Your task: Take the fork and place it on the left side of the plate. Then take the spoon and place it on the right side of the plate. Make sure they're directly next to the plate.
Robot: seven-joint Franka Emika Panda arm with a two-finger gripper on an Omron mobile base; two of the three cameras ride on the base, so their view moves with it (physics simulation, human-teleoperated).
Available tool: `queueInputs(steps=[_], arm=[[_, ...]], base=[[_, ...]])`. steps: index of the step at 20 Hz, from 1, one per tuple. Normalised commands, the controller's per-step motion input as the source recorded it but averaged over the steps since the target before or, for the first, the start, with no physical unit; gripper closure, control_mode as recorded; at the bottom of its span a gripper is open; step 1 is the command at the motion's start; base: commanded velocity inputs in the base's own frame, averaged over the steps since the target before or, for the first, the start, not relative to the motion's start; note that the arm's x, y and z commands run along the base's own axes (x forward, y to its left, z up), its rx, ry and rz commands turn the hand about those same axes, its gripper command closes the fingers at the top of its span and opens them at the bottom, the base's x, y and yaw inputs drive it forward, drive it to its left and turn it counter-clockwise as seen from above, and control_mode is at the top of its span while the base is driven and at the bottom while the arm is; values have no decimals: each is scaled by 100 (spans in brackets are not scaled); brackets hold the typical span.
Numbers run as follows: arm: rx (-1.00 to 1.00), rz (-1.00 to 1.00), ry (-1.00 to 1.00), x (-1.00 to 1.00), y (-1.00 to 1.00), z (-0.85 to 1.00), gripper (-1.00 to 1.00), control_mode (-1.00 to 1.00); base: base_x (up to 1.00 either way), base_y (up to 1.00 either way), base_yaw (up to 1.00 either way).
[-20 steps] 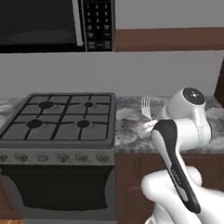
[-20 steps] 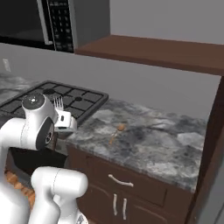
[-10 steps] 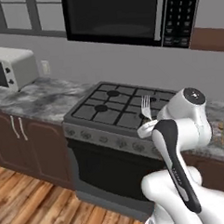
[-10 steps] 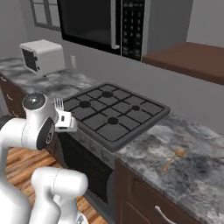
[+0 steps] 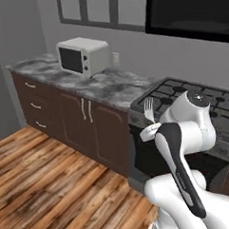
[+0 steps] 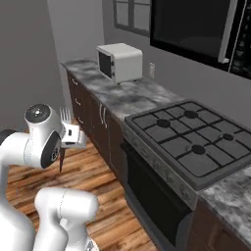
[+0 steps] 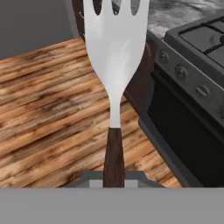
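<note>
My gripper [image 5: 150,132] is shut on the fork [image 5: 148,108] and holds it upright, tines up, in front of the arm at about stove height. From the right base camera the silver tines [image 6: 65,115] rise above the gripper [image 6: 72,136] and the dark brown handle hangs below it. Seen from the hand, the fork [image 7: 114,57] stands large over wooden floor, its brown handle running down between the fingers. The spoon and the plate are out of view.
A black gas stove [image 6: 196,142] with its oven stands to the right. Left of it a grey marble counter [image 5: 110,85] on dark cabinets carries a white countertop oven [image 5: 82,56]. A black microwave [image 5: 192,12] hangs above. Wooden floor [image 5: 43,172] lies open in front.
The whole picture has shifted: the base has moved, so the stove now sits to the right, and the white oven, window and floor have come into view. The fork stays held.
</note>
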Motion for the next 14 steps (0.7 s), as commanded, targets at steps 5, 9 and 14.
queueInputs(steps=[5,9,14], arm=[[0,0,0,0,0,0,100,100],[0,0,0,0,0,0,100,100],[0,0,0,0,0,0,100,100]], base=[[-3,80,43],[10,73,38],[38,63,35]])
